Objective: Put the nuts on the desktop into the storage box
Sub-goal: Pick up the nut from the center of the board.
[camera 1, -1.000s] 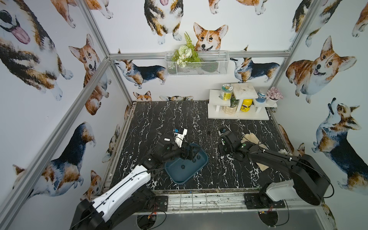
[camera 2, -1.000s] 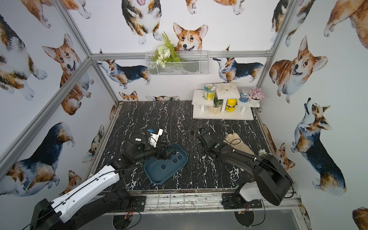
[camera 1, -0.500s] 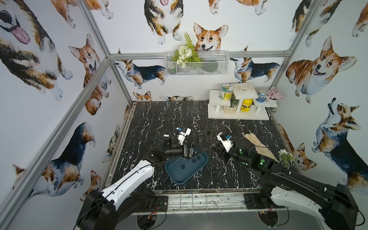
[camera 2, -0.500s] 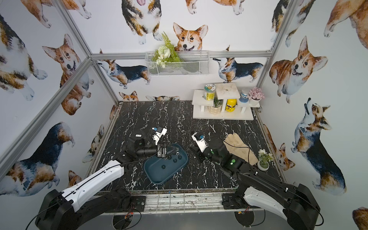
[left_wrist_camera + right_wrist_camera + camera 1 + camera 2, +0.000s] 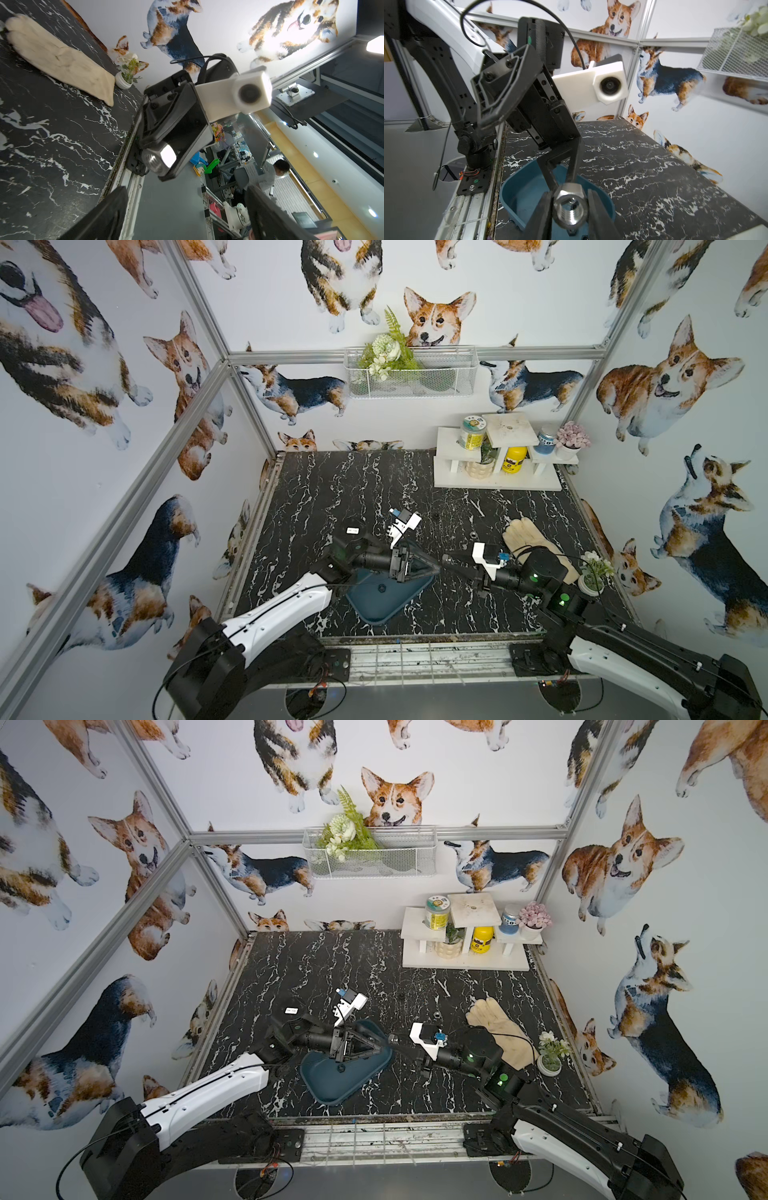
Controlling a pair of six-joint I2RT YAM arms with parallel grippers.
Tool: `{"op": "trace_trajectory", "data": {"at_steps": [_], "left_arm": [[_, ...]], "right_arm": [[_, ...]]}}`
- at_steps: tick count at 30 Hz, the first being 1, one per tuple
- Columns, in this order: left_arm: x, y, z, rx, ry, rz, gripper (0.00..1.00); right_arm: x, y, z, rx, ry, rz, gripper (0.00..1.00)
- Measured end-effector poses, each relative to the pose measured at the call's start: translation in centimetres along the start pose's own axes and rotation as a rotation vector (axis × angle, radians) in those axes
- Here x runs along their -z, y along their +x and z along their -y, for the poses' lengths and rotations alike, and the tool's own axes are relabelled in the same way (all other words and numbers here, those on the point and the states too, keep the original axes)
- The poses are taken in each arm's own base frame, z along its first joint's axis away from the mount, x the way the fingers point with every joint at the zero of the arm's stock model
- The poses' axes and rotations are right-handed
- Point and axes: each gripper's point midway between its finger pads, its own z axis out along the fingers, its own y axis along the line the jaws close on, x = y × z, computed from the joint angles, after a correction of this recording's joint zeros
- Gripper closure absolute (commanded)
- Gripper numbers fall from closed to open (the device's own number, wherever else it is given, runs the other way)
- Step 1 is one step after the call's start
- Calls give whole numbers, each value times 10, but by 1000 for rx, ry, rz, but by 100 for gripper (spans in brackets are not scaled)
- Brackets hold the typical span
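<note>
The teal storage box [image 5: 376,601] [image 5: 332,1081] lies near the front of the black desktop [image 5: 332,489]. My right gripper [image 5: 570,205] is shut on a shiny silver nut [image 5: 570,207] [image 5: 160,159] and holds it in the air at the box's right rim [image 5: 512,187]. My left gripper [image 5: 432,570] [image 5: 187,214] hovers over the box, open and empty, pointing at the held nut. Two small nuts [image 5: 472,535] [image 5: 435,515] lie loose on the desktop behind the grippers. Dark nuts [image 5: 572,231] rest inside the box.
A beige glove [image 5: 536,543] lies on the right, under the right arm, with a small white plant pot [image 5: 592,574] beside it. A white stepped shelf [image 5: 494,481] with jars stands at the back right. A wire basket [image 5: 411,381] hangs on the back wall.
The right arm has drawn back and dropped lower, bringing its gripper with the nut nearer the box's right rim. The left gripper has reached further right over the box and narrowed slightly.
</note>
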Motion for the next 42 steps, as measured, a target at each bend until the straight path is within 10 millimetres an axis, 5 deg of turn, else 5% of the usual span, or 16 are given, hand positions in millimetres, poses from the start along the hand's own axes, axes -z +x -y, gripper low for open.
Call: {"op": "trace_trajectory", "data": {"at_steps": [12,21,28,33,42], "left_arm": [[-15,5,11,-55,56,-52,28],[-20,3,18,-87,93,-65,52],[-22,4,15,-59,93,-73,60],[-23,3,15,-49,91,-77,73],[-25,5,-6,-55,-13,-93,74]], "right_arm": [[4,-26,-26,48,-141,116,77],[5,-22,-34,49,-182,117,78],[6,-22,-34,78,-176,123,77],[7,-21,-32,119,-158,125,71],[6,-10,-27,128,-128,75,52]]}}
